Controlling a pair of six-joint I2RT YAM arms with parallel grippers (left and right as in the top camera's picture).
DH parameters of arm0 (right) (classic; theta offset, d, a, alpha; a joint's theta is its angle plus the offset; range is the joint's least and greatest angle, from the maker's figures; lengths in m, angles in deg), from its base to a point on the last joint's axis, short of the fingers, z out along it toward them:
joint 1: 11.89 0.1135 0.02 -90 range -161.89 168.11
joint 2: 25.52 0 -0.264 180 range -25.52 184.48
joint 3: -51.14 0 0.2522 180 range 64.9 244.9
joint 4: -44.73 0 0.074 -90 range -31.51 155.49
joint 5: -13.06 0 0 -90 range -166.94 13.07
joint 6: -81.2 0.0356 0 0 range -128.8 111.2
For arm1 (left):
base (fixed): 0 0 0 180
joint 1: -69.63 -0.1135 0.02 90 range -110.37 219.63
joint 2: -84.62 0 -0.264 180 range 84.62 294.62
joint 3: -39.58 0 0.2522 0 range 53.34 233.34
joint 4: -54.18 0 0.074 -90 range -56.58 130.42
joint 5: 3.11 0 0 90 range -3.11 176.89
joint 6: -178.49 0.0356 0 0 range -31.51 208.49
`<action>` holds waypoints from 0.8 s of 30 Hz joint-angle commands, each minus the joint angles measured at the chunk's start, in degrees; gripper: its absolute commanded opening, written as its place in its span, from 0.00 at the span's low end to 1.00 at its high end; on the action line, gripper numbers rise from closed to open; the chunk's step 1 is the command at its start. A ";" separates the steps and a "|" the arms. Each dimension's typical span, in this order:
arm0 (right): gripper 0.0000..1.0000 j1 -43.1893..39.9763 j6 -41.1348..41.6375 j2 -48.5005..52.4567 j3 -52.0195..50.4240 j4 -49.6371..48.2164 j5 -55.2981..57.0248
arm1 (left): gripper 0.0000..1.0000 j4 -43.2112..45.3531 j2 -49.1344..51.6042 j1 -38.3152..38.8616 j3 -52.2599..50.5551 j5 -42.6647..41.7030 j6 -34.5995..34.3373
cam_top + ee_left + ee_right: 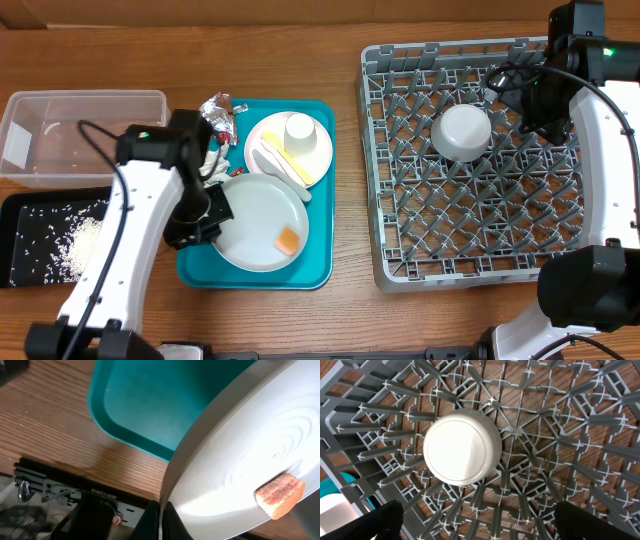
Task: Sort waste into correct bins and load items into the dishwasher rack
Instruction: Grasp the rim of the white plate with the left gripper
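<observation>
- The left gripper (212, 212) is clenched on the left rim of the pale grey plate (255, 230). In the left wrist view its fingertips (161, 516) pinch the plate's edge between them.
- That plate is held in the air over the near end of the teal tray (318, 250). An orange food cube (289, 241) lies on its right side.
- In the left wrist view the plate's rim stands above the corner of the teal tray and the wooden worktop (50, 445).
- At the far end of the teal tray, a white plate (320, 155) carries a white cup (299, 130), a yellow fork (290, 165) and white cutlery (268, 160).
- A crumpled foil wrapper (217, 115) lies at the tray's far left corner.
- Left of the tray, the clear tub (100, 140) stands just behind the black tray (30, 205), which holds a heap of loose rice (85, 245).
- The right gripper (477, 510) is released, its jaws spread wide, and it hangs above the dishwasher rack (470, 220) holding nothing.
- A white bowl (461, 132) rests upside down among the pegs in the rack's far half.
</observation>
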 commanded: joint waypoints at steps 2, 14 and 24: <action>1.00 -0.04 0.26 -0.46 0.11 -0.15 -0.33 | 0.04 0.31 -1.55 -2.25 1.38 -0.13 1.88; 1.00 -0.04 0.26 -0.46 0.11 -0.15 -0.33 | 0.04 7.54 -1.16 -2.19 -8.11 0.22 1.81; 1.00 -0.04 0.26 -0.46 0.09 -0.15 -0.33 | 0.04 16.83 -1.11 -2.21 -20.87 -2.21 1.84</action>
